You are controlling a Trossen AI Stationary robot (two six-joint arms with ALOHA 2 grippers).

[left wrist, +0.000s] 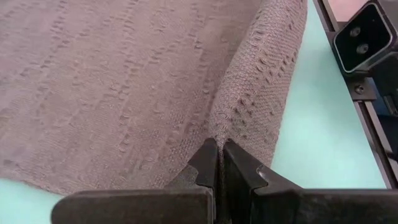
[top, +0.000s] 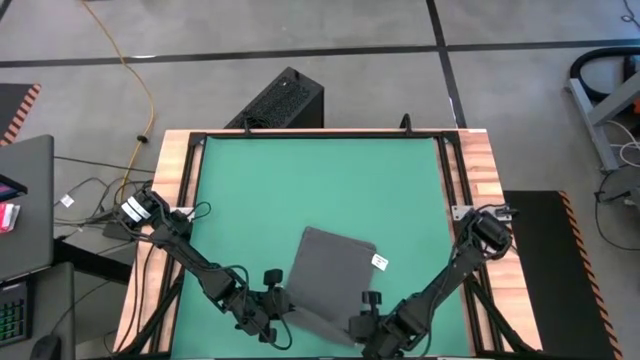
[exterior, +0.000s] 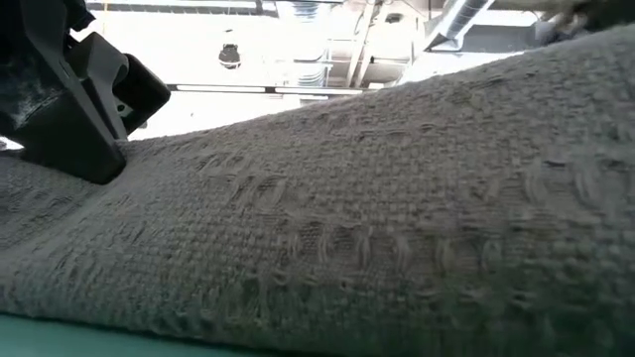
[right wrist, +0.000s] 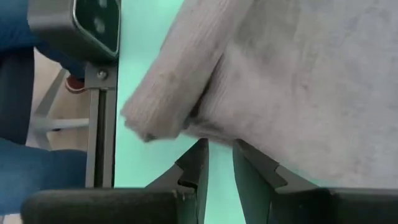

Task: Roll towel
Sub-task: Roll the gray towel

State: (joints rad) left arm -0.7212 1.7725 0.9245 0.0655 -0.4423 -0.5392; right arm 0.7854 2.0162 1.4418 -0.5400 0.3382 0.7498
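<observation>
Green table (top: 320, 190), lower centre: towel (top: 330, 280), near edge folded over. Left end effector (left wrist: 219, 163) pinched the fold; right end effector (right wrist: 217, 162) stood slightly spread, empty. Risk: fold slipping, uneven roll.

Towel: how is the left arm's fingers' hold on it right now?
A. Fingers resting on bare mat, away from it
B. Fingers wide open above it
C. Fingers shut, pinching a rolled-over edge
C: in the left wrist view the left gripper has its fingers closed on the folded-over edge of the towel.
</observation>
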